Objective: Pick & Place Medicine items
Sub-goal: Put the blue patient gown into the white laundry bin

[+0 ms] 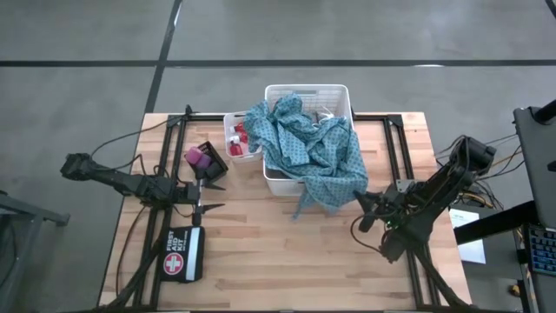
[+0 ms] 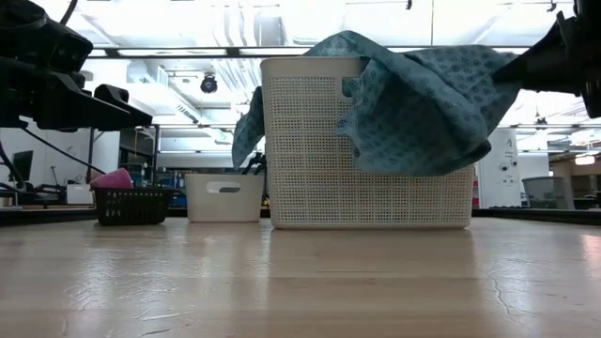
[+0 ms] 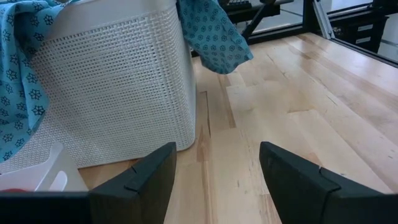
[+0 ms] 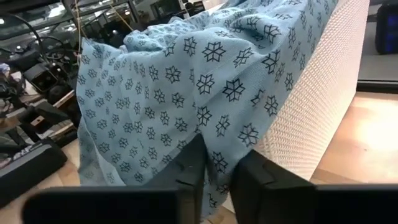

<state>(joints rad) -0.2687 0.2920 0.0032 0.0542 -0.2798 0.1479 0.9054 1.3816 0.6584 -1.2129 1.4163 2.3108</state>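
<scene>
A teal patterned cloth lies heaped in a tall white basket and hangs over its near and right walls. Beside the basket stands a small white bin holding red bottles with white caps. A small black basket holds a purple-pink piece. My left gripper hovers open near the black basket, above bare wood, fingers pointing toward the white basket. My right gripper is at the cloth's hanging right part, shut on it. No black ring or grey cloth shows. My right gripper pinches the teal cloth between its two fingers where it hangs down the basket's right near wall. The fingers come roughly level from the table's right near side. The rest stays draped over the basket, and one tip is drawn out toward the gripper.
A black first-aid pouch lies near the table's near left edge, under the left arm. Black frame rails run along the table's sides. Open wood stretches in front of the basket, between the two arms.
</scene>
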